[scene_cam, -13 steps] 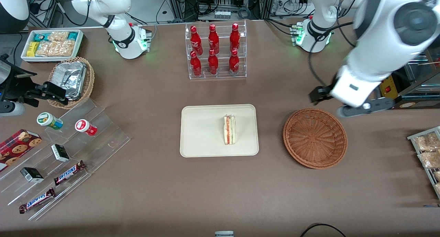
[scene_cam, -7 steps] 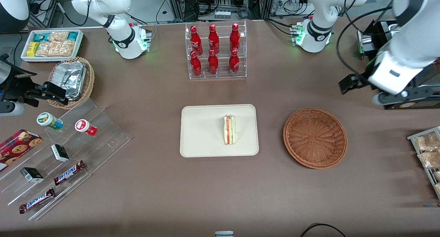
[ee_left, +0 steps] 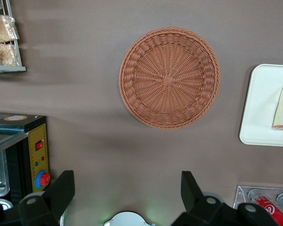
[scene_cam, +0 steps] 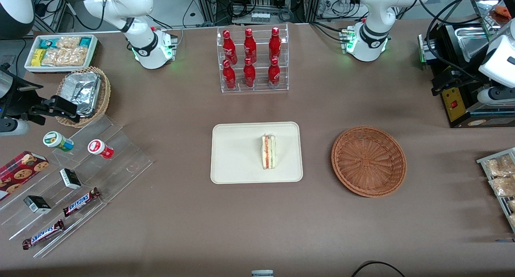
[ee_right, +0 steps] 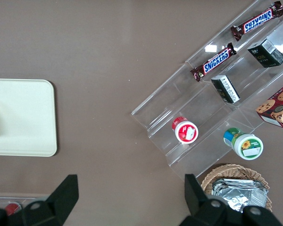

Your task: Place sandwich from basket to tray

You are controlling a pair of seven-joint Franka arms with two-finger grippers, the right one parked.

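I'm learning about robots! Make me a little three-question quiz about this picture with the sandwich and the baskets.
1. True or false: the sandwich lies on the tray.
2. What is inside the reddish-brown basket? A) a sandwich B) nothing C) crumpled foil
3. Fill in the word: the gripper is ____, holding nothing, up above the table toward the working arm's end, farther from the front camera than the basket.

Key
1. True. It sits on the tray's half nearer the basket.
2. B. The foil is in the smaller tan basket.
3. open
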